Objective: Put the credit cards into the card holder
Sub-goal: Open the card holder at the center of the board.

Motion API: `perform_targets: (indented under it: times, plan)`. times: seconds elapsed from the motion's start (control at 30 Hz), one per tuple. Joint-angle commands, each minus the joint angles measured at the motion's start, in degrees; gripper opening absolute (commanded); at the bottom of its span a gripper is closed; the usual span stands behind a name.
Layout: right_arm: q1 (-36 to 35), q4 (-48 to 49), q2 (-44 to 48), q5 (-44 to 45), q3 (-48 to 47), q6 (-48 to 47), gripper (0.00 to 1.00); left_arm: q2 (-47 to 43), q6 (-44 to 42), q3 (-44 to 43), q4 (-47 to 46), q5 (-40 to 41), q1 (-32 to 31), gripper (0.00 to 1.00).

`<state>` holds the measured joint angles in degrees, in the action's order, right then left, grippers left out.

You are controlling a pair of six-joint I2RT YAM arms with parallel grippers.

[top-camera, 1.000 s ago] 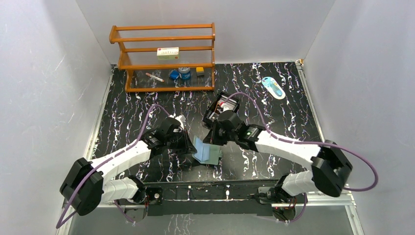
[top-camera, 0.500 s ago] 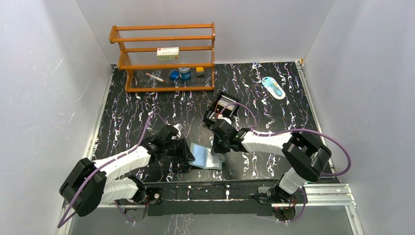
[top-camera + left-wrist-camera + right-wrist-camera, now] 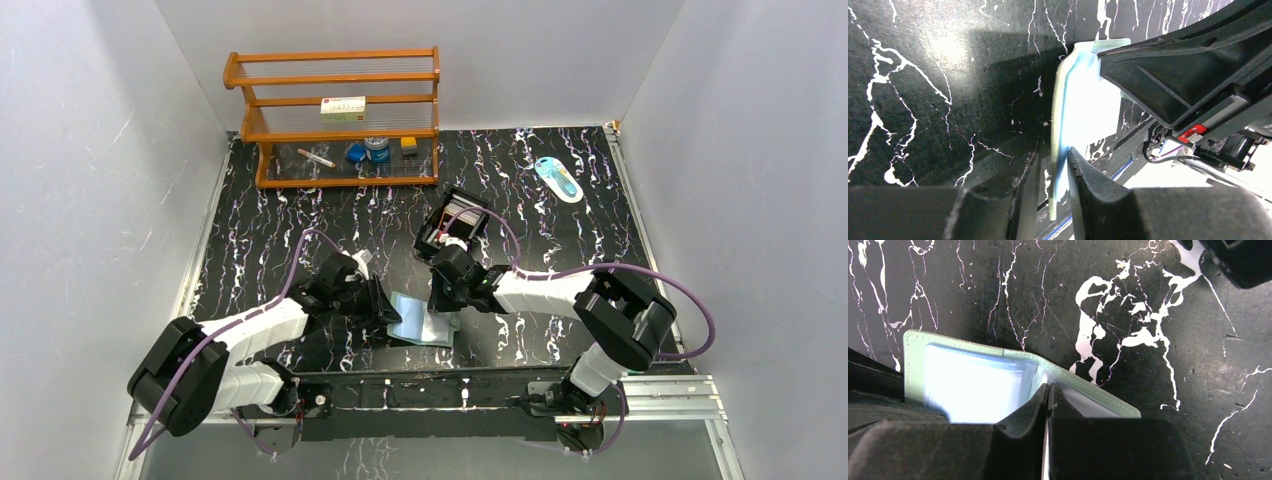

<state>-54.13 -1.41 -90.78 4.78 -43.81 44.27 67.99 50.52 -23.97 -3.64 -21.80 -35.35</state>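
Well, the black marbled table point(image 3: 560, 250) took up the floor of the booth, with the wooden rack point(image 3: 340, 80) at its far edge. Nearer, the black compartmented box point(image 3: 455, 222) sat just beyond the right arm, its contents too small to name. The card holder point(image 3: 415, 322) lay open on the table between the two grippers, its pockets bleached by glare in the wrist views. The left gripper point(image 3: 1054, 149) stood slightly parted astride the holder's left edge, not visibly pinching it. The right gripper point(image 3: 1048, 387) was clenched, tips pressing down on the holder's fold. The small white carton point(image 3: 343, 108) on the rack bore print I couldn't read.
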Motion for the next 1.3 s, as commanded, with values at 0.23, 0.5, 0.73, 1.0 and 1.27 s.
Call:
perform_targets:
  times: [0.23, 0.5, 0.73, 1.0, 1.27]
  plan:
    - [0.34, -2.96, -3.42, 5.02, -0.66, -5.62, 0.10, -1.36, -2.42, 1.10, -2.39, -3.11, 0.46, 0.14]
    - [0.35, -3.40, -2.96, 5.18, -0.58, -6.62, 0.11, -3.91, -3.12, 0.45, 0.47, -2.31, 1.18, 0.29]
    - [0.35, -4.20, -4.19, 5.25, -1.51, -6.84, 0.11, -4.92, -3.06, 0.59, 1.65, -1.59, 1.64, 0.18]
    - [0.34, -7.43, -1.95, 3.57, -5.81, -7.85, 0.14, -5.30, -2.60, 0.36, 1.51, -2.92, 1.62, 0.00]
    - [0.97, -19.23, 0.97, 8.89, -21.53, -16.84, 0.49, -5.58, -3.28, -1.82, 6.17, 0.30, 1.64, 0.00]
